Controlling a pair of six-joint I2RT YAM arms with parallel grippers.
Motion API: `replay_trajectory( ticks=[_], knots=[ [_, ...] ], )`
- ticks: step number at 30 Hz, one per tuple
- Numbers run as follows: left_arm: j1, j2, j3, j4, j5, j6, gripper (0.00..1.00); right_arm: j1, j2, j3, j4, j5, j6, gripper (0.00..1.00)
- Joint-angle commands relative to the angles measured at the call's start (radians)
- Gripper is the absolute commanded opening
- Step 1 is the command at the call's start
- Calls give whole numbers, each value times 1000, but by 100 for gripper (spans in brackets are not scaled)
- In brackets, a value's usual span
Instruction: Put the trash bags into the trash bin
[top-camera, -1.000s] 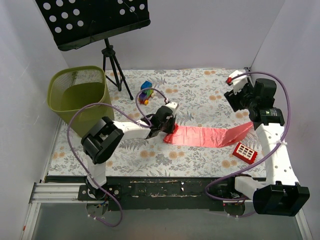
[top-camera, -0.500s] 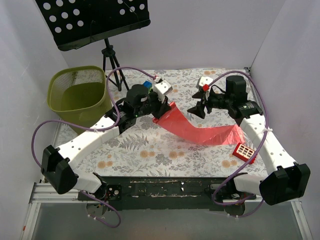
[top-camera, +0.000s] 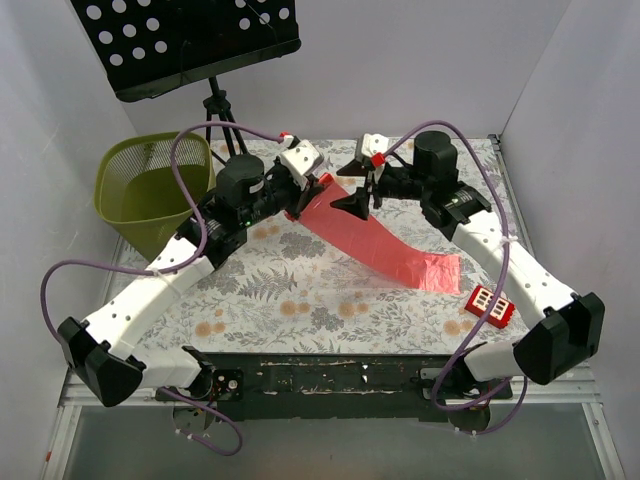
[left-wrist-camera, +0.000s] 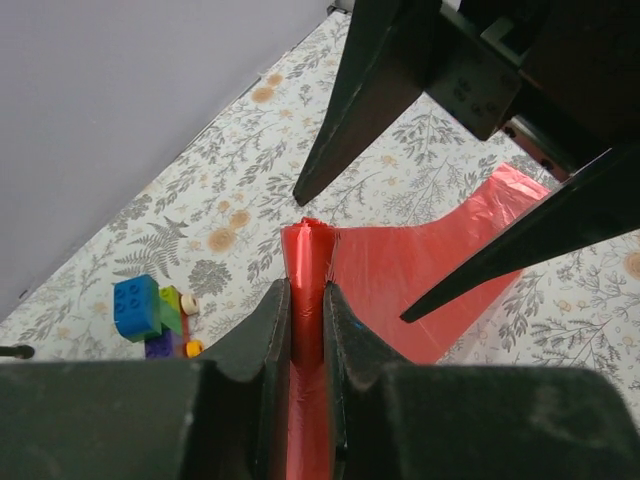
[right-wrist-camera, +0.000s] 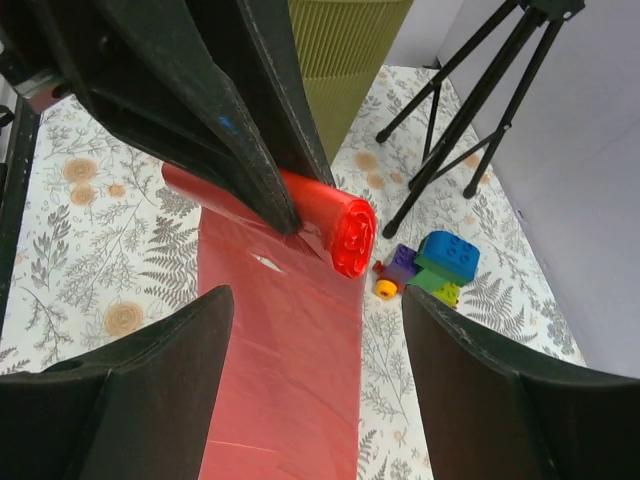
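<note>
The left gripper (left-wrist-camera: 307, 300) pinched the thin red plastic trash-bag roll (right-wrist-camera: 345, 235), its film trailing toward four o'clock; the right gripper (top-camera: 352, 192) gaped wide alongside. The olive-green mesh bin (top-camera: 128, 222) stood at ten o'clock.

The trash bin (top-camera: 155, 188) stood at the far left corner of the worktop (top-camera: 300, 300). The music stand (top-camera: 190, 40) rose behind it, with its tripod (top-camera: 225, 130) just to the bin's right. Over the far middle of the worktop, the roll of trash bags (top-camera: 385, 250) sat clamped between the jaws of the left gripper (top-camera: 310, 192). Its loose strip trailed rightward and nearward down onto the worktop. The right gripper (top-camera: 346, 188) hung just right of the roll, jaws apart. The strip's end lay beside a small block (top-camera: 490, 305) at the right front. Toy bricks (right-wrist-camera: 435, 262) lay behind the roll, near the tripod.
</note>
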Motion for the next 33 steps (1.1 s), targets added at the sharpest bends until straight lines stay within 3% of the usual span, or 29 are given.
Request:
replay_trajectory(
  ticks=[1, 5, 11, 18, 23, 33],
  knots=[
    [14, -69, 32, -8, -68, 51, 0, 30, 65, 67, 103, 22, 41, 76],
    [14, -100, 14, 9, -108, 59, 0, 30, 111, 77, 149, 30, 75, 72],
    [14, -112, -3, 26, -140, 63, 0, 35, 138, 78, 181, -15, 133, 59],
    [20, -105, -12, 43, -162, 62, 0, 41, 146, 81, 230, -24, 187, 57],
    [18, -102, -27, 55, -168, 59, 0, 47, 160, 89, 240, -39, 205, 43],
    [37, -99, -46, 84, -168, 51, 0, 50, 191, 106, 264, -42, 245, 41]
  ],
)
